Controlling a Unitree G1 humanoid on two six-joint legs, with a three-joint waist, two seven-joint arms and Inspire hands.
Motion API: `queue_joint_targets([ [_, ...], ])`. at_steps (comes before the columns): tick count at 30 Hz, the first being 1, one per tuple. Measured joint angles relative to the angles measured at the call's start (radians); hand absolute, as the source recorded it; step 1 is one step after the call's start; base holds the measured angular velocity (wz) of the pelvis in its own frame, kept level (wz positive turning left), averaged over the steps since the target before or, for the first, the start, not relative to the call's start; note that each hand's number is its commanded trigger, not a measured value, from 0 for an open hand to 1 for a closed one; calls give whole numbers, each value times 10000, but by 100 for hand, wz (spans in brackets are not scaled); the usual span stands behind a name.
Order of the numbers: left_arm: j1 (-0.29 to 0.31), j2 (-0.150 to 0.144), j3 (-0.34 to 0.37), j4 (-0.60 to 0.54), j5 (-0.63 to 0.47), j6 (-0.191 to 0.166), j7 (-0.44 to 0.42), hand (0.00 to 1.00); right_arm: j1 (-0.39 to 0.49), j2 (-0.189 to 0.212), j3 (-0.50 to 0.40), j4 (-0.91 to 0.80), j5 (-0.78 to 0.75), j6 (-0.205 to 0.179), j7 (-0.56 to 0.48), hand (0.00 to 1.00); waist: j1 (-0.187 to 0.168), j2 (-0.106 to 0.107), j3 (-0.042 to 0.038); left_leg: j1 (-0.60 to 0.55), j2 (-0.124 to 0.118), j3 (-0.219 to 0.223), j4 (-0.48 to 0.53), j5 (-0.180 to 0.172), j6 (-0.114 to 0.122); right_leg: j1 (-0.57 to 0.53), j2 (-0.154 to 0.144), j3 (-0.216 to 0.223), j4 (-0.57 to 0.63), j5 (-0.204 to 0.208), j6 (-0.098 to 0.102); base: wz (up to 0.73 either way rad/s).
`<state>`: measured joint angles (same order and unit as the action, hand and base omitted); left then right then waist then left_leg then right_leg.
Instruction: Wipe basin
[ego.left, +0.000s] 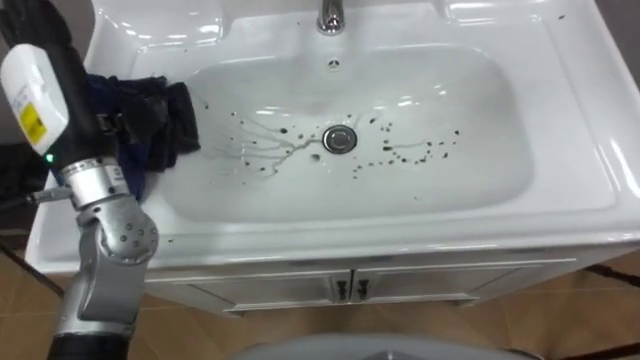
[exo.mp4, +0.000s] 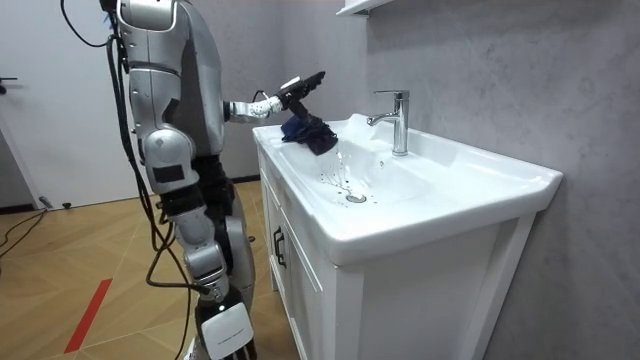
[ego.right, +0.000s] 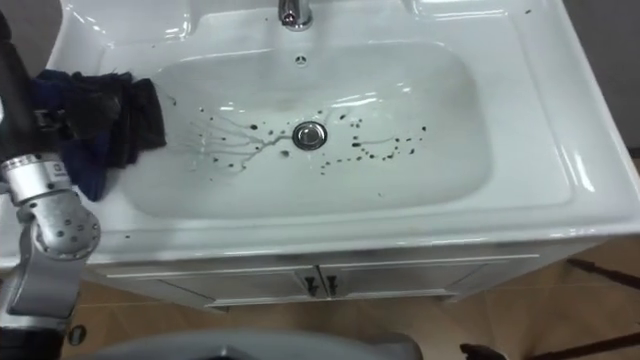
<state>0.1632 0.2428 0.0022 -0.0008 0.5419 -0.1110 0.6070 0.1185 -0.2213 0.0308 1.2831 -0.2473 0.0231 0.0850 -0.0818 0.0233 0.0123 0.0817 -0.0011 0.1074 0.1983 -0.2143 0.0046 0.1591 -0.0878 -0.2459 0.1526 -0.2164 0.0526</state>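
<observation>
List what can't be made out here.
Whether the left hand holds the cloth: own wrist covers it in the eye views, too small in the room view.
Most of the right hand: cut by the room view's bottom edge.
Top of the tap: cut by the eye views' top edge.

Left hand (exo.mp4: 300, 92): too small from across the room to tell whether it grips the cloth (ego.left: 165, 118). Cloth: left part hidden behind the arm. Tap (ego.left: 331, 14): top cut off by the upper edge. Cabinet (ego.left: 300, 287): lower part out of frame.
</observation>
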Motion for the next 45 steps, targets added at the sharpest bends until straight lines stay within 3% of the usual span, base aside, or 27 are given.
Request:
queue_joint_targets([
  [7, 18, -38, -911, 47, -3, -2, -328, 0, -24, 107, 190, 112, 12, 229, 26, 0, 46, -125, -49, 100, 22, 11, -16, 5, -7, 35, 27, 137, 27, 16, -27, -3],
  [18, 57, -43, -1066, 1666, 109, 18, -326, 0, -111, 123, 274, 77, 32, 437, 20, 0, 89, -45, -179, 216, 47, 77, -108, 21, -31, 61, 73, 271, 14, 28, -50, -3],
  [24, 57, -112, -1059, 2594, 134, 381, -399, 0, -91, 132, 360, 45, 38, 444, 45, 0, 88, -60, -120, 333, 55, 160, -157, 18, -34, 144, 73, 291, -12, 27, -50, -2],
  [36, 53, -111, -750, 2592, 406, 632, -517, 0, -75, 146, 347, -29, 13, 658, 47, 0, 290, 36, -151, 327, 54, 287, -314, 18, -35, -4, 86, 451, -14, 27, -49, -4],
  [45, 31, -110, -310, 2586, 417, 671, -110, 0, -12, 142, 339, -134, 22, 794, 21, 0, 265, 254, -161, 323, 57, 226, -318, 15, -37, -15, 86, 421, 3, 28, -50, 0],
])
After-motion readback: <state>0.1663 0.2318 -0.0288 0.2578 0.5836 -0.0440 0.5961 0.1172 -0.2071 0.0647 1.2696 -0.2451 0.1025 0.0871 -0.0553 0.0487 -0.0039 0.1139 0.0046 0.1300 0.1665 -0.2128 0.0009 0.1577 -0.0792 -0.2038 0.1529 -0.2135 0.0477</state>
